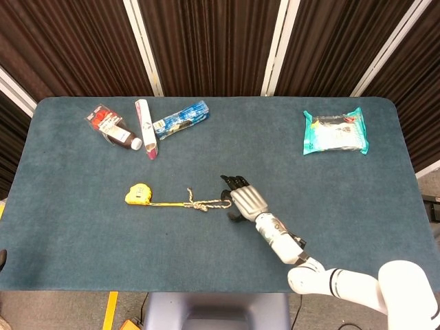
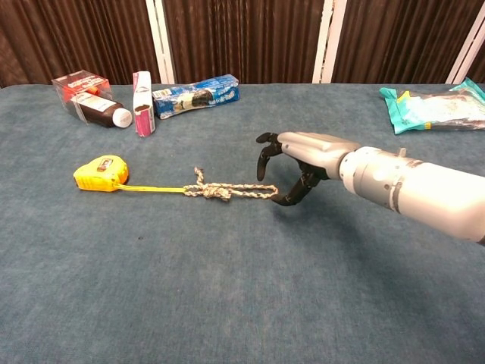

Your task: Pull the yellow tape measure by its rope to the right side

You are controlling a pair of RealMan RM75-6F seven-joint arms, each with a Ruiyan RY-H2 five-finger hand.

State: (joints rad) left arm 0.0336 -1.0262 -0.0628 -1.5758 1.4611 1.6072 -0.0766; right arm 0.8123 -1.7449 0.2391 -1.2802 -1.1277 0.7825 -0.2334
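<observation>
Right hand [image 2: 292, 171] sits at frame centre, fingers apart and curled, straddling the rope's [image 2: 231, 191] free loop end without gripping it. The yellow tape measure [image 2: 100, 173] lies centre-left on the desk [image 2: 227, 303]. Advice: close on the loop fully before drawing right, keeping low. Containers: a clear case [image 2: 76, 89] at upper left holds a dark bottle [image 2: 102, 114]. Left hand is unseen.

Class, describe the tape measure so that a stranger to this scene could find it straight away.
Start at the blue-green table and look left of centre. There lies the yellow tape measure, a small boxy case. Unlike the packets behind it, it alone trails a knotted rope toward the right hand.
</observation>
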